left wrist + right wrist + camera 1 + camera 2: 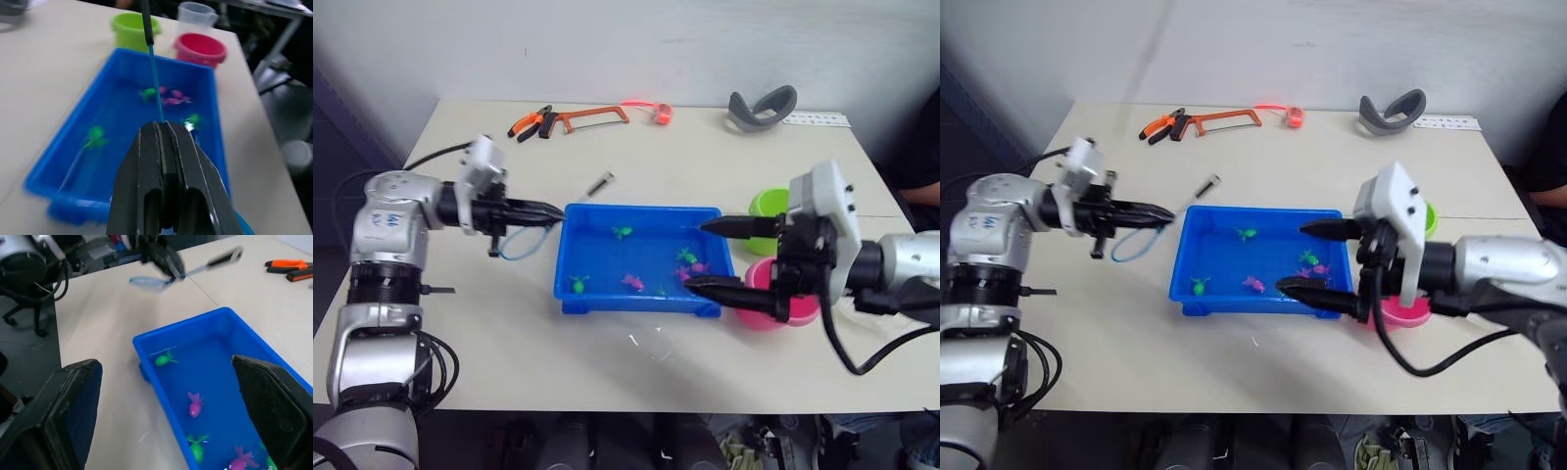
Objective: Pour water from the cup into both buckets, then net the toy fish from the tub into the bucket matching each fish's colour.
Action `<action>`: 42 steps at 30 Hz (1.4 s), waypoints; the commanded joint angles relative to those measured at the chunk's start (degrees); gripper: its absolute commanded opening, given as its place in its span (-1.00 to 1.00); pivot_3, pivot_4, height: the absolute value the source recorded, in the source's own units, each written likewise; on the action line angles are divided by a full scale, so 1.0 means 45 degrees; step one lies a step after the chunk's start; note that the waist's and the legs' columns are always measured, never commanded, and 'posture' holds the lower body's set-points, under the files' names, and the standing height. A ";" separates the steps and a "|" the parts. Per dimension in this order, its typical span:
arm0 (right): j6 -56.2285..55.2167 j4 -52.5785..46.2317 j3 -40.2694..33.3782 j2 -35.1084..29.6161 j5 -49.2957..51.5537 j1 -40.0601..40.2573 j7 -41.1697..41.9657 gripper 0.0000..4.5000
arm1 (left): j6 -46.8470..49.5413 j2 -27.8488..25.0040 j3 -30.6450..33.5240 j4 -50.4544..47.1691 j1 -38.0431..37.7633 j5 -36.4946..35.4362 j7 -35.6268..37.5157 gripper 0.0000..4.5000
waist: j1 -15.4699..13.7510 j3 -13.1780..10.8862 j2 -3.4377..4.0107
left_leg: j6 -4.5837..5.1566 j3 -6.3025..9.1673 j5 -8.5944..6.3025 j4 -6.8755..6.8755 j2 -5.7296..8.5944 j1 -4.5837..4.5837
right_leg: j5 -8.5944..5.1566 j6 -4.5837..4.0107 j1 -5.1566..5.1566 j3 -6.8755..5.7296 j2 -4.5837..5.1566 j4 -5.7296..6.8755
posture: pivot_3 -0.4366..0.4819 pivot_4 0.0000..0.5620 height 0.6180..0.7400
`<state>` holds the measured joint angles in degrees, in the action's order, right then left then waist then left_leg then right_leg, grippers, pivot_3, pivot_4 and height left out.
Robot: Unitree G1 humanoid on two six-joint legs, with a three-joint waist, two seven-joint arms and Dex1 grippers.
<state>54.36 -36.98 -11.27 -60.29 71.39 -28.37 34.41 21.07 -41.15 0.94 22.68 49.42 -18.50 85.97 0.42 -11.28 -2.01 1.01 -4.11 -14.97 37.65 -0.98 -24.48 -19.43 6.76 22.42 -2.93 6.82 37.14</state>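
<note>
Net in closed left hand, beside tub.

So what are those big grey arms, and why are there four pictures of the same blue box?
The arms belong to a robot. Two pictures come from cameras in its head, looking down at the table. The other two come from small cameras on its wrists, so you see along its black fingers.

In the middle sits a blue tub of water with tiny pink and green toy fish in it. Beside it stand a green bucket, a pink bucket and a clear cup. At the far edge lie an orange saw and pliers.

The left gripper is pinched shut on the thin handle of a little blue net, held just outside the tub. The right gripper is wide open and holds nothing, hanging over the tub's end near the buckets.
</note>
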 commanded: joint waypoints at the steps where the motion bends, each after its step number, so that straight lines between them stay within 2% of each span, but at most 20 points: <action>1: 0.0345 0.0445 0.0066 -0.0761 0.0032 -0.0909 0.1115 1.00 | -0.0033 -0.0182 -0.0942 -0.2736 -0.0190 -0.0255 0.0824 -0.98 | -0.0011 0.0000 0.0000 | 0.0000 0.0000 0.0000 -0.0001 -0.0004 0.0000 | 0.0000 0.0000 0.0002 0.0001 -0.0003 -0.0005 | -0.05 -0.47 1.00; 4: 0.0772 0.0713 0.0618 -0.0762 0.0105 -0.1680 0.1156 1.00 | -0.0762 0.0179 -0.1723 -0.3392 -0.0244 0.0099 0.0663 -0.98 | -0.0029 0.0001 0.0003 | -0.0001 0.0005 0.0000 -0.0006 -0.0013 0.0002 | -0.0001 -0.0004 0.0002 0.0000 -0.0012 -0.0026 | -0.05 -0.47 1.00; 8: 0.1123 0.0993 0.1669 0.0059 -0.0141 -0.2603 0.0766 1.00 | -0.1517 0.0775 -0.2528 -0.3638 -0.0089 0.0444 0.0163 -0.98 | -0.0057 0.0001 0.0004 | 0.0009 0.0002 -0.0005 0.0018 -0.0007 0.0002 | -0.0001 -0.0004 -0.0002 0.0004 -0.0006 -0.0023 | -0.05 -0.47 1.00; 14: 0.1558 0.1192 0.2673 0.0789 -0.0972 -0.3194 0.0845 1.00 | -0.2072 0.1132 -0.3023 -0.3657 -0.0005 0.0589 0.0145 -0.98 | -0.0050 -0.0001 0.0007 | 0.0030 0.0002 -0.0018 0.0025 -0.0008 -0.0006 | 0.0000 -0.0005 0.0004 0.0003 -0.0008 -0.0019 | -0.05 -0.47 1.00; 18: 0.1556 0.1121 0.3436 0.0843 -0.2035 -0.3415 0.1280 0.52 | -0.1976 0.1350 -0.3054 -0.3653 0.0228 0.0569 -0.0023 -1.00 | -0.0066 -0.0001 0.0007 | 0.0029 0.0002 -0.0017 0.0031 -0.0007 -0.0007 | 0.0000 -0.0004 0.0001 -0.0001 -0.0010 -0.0017 | -0.05 -0.47 1.00; 20: 0.1539 0.1088 0.3672 0.0904 -0.2446 -0.3421 0.1462 0.11 | -0.1816 0.1405 -0.3040 -0.3723 0.0224 0.0467 0.0019 -1.00 | -0.0071 -0.0001 0.0007 | 0.0032 0.0002 -0.0019 0.0042 -0.0004 -0.0007 | 0.0000 -0.0004 -0.0001 0.0000 -0.0009 -0.0017 | -0.05 -0.47 1.00; 29: 0.1452 0.1080 0.4196 0.1307 -0.3672 -0.3506 0.2252 0.11 | -0.1424 0.1384 -0.3061 -0.4102 0.0164 0.0347 0.0143 -1.00 | -0.0069 -0.0001 0.0007 | 0.0035 0.0004 -0.0020 0.0050 -0.0004 -0.0008 | 0.0000 -0.0004 0.0000 0.0000 -0.0010 -0.0010 | -0.05 -0.47 1.00; 31: 0.1443 0.1133 0.4228 0.1472 -0.3856 -0.3526 0.2349 -0.14 | -0.1339 0.1388 -0.3057 -0.4147 0.0176 0.0335 0.0144 -1.00 | -0.0061 -0.0001 0.0008 | 0.0034 0.0004 -0.0020 0.0049 -0.0004 -0.0008 | 0.0000 -0.0004 0.0000 0.0000 -0.0011 -0.0009 | -0.05 -0.47 1.00; 35: 0.1370 0.1178 0.4268 0.1687 -0.4204 -0.3502 0.2439 -0.85 | -0.1135 0.1412 -0.3030 -0.4241 0.0183 0.0283 0.0097 -1.00 | -0.0066 -0.0001 0.0008 | 0.0033 0.0004 -0.0019 0.0049 -0.0005 -0.0008 | 0.0000 -0.0004 0.0001 -0.0001 -0.0012 -0.0007 | -0.05 -0.47 1.00; 36: 0.1321 0.1172 0.4273 0.1718 -0.4326 -0.3490 0.2477 -0.93 | -0.1099 0.1411 -0.3024 -0.4266 0.0180 0.0277 0.0086 -1.00 | -0.0066 -0.0001 0.0008 | 0.0033 0.0004 -0.0019 0.0050 -0.0005 -0.0008 | 0.0000 -0.0004 -0.0001 0.0000 -0.0011 -0.0008 | -0.05 -0.47 1.00; 42: 0.1239 0.1123 0.4203 0.1794 -0.4747 -0.3406 0.2841 -0.93 | -0.0792 0.1429 -0.3000 -0.4243 0.0238 0.0272 0.0021 -1.00 | -0.0067 -0.0001 0.0008 | 0.0033 0.0004 -0.0019 0.0051 -0.0003 -0.0008 | 0.0000 -0.0004 0.0000 0.0000 -0.0011 -0.0006 | -0.05 -0.47 1.00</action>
<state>61.07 -31.02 8.73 -52.32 50.56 -43.44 46.43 17.38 -34.70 -12.93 5.23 49.21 -16.02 85.89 0.12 -11.28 -1.98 1.16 -4.09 -15.05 37.88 -1.00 -24.52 -19.43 6.74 22.42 -2.92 6.76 37.11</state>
